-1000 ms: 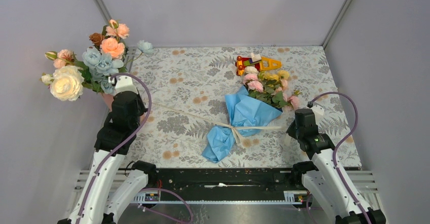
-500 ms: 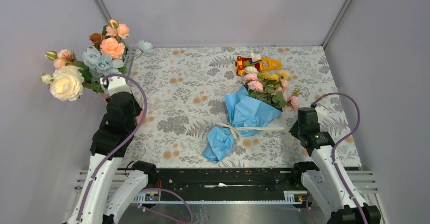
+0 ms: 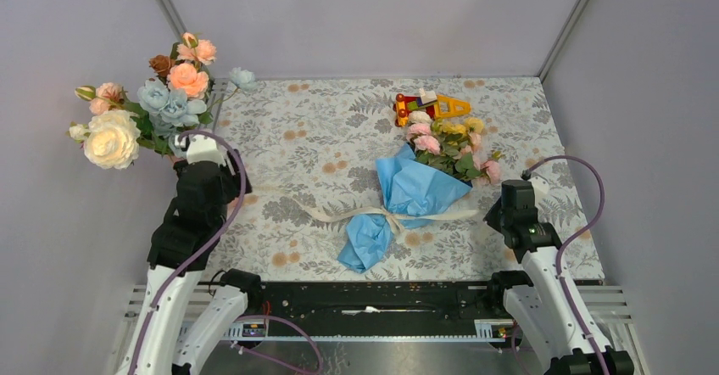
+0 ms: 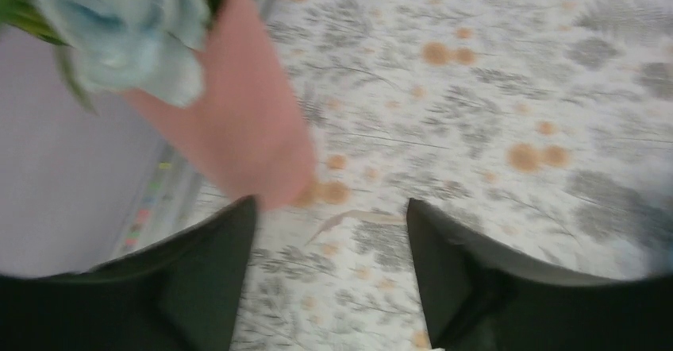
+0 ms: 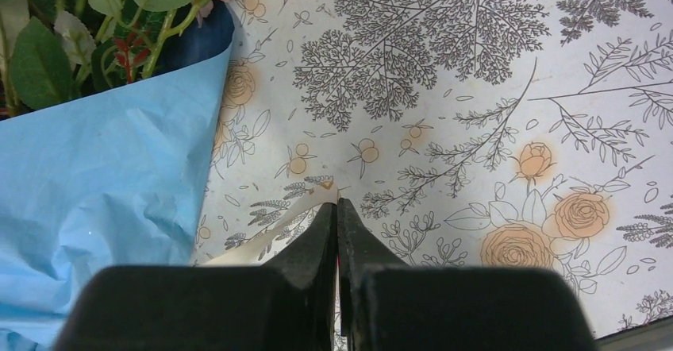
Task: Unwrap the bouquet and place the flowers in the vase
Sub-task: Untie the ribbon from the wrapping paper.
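The left claw (image 4: 329, 208) stood apart, empty, the salmon-pink vase (image 4: 238, 129) just ahead to its left. The bouquet (image 3: 420, 180) lay left of the right claw (image 5: 337, 208), which pinched together on the cream ribbon (image 5: 270, 240).

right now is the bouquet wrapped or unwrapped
Wrapped. The blue paper is gathered round the bouquet, with the cream ribbon cinching its neck; whether the knot is loose, cannot tell.

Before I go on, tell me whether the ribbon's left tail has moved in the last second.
Yes. The ribbon's left tail has fallen back rightward, toward the blue paper, which stayed put.
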